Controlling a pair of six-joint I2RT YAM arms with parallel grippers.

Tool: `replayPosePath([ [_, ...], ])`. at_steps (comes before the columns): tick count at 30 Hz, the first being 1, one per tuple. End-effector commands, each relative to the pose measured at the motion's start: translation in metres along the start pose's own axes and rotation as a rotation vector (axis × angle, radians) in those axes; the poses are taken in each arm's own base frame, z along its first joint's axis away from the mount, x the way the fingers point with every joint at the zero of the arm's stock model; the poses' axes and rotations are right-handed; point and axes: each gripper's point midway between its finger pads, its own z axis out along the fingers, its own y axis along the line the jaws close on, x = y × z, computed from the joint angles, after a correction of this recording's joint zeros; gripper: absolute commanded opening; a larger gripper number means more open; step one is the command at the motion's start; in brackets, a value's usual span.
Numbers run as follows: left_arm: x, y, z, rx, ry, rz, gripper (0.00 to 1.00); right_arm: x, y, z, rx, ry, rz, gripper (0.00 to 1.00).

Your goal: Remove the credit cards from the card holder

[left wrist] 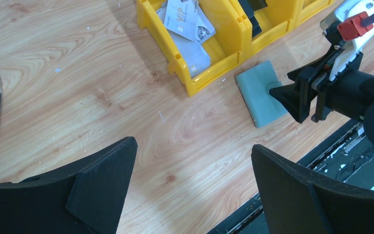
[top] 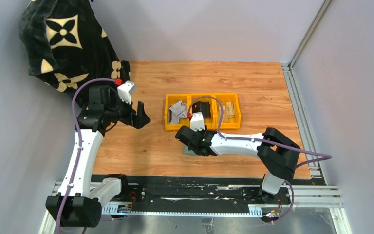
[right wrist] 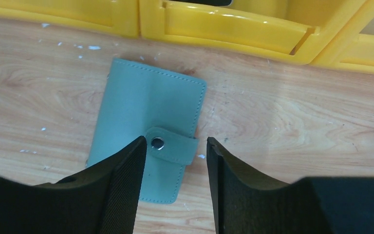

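A robotics lab cell: plain grey walls (top: 199, 29), aluminium frame rails (top: 295, 105), a wood-grain counter (top: 141, 146), yellow sorting bins (top: 202, 126), two arms (top: 238, 143) bolted to a track (top: 185, 193)

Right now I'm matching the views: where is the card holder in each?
Top external: card holder, a green sliver at centre, mostly hidden.
Left wrist: holder upper right, on the wood.
Right wrist: holder centre-left, tab closed.
Shared landmark: the yellow bins beside it.
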Motion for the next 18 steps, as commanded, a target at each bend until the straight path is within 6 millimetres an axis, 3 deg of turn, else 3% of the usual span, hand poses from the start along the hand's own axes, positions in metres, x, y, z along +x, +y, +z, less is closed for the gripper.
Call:
replayPosePath([
  [1,-0.009,-0.005,-0.009,0.008,-0.024,0.013,1.0,0.016,-0.013,0.01,0.047,0.046,0.025,0.52],
  [11,-0.012,-0.004,-0.011,-0.006,-0.027,0.009,1.0,0.045,-0.015,0.015,0.052,0.14,0.057,0.53],
  [14,-0.012,-0.002,-0.011,-0.016,-0.025,0.013,1.0,0.056,-0.021,0.017,0.074,0.158,0.066,0.58],
  [18,-0.013,-0.004,-0.011,-0.008,-0.028,0.011,1.0,0.065,-0.016,0.022,0.041,0.172,0.084,0.58],
])
